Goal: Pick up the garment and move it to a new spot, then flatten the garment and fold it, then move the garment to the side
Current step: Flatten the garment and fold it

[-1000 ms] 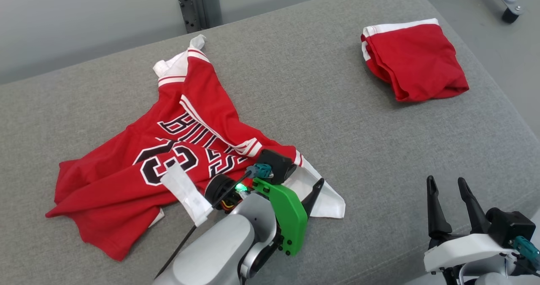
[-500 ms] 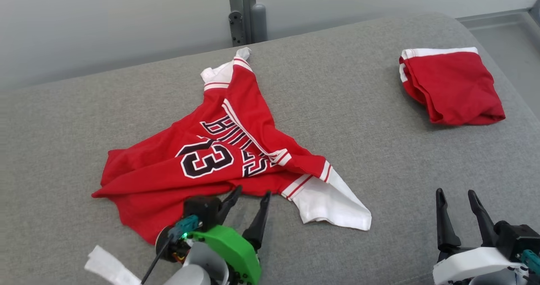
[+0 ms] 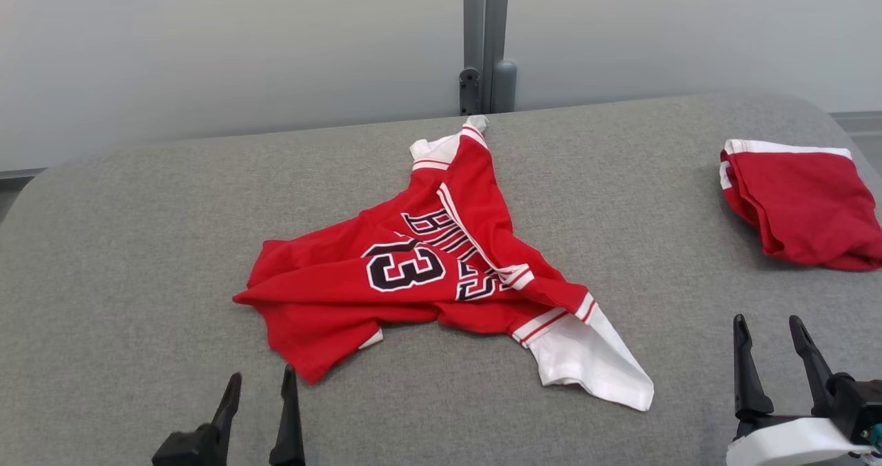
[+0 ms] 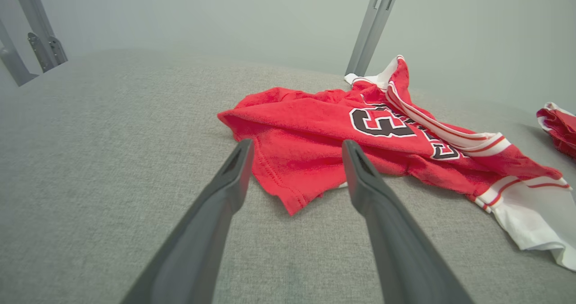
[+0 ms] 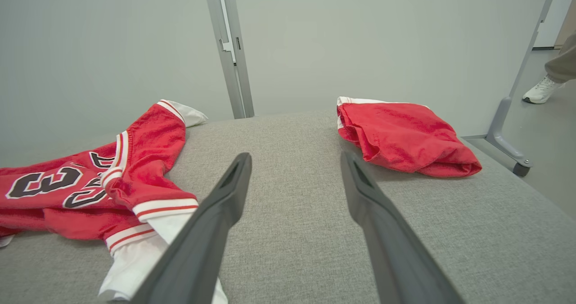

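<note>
Facing a crumpled red jersey (image 3: 413, 280) at the centre of the grey surface (image 3: 138, 245), I have both claws released and empty. The left claw (image 3: 262, 376) sits at 7 o'clock, just short of its hem corner (image 3: 310, 369); the right claw (image 3: 767, 321) is at 4 o'clock, near the white sleeve (image 3: 592, 362). My worry: the cloth lies in overlapped layers, so a pinch at that corner may catch one layer only and twist it further on the lift. Carrying it toward 2 o'clock risks disturbing the folded red garment (image 3: 806, 204) there.
</note>
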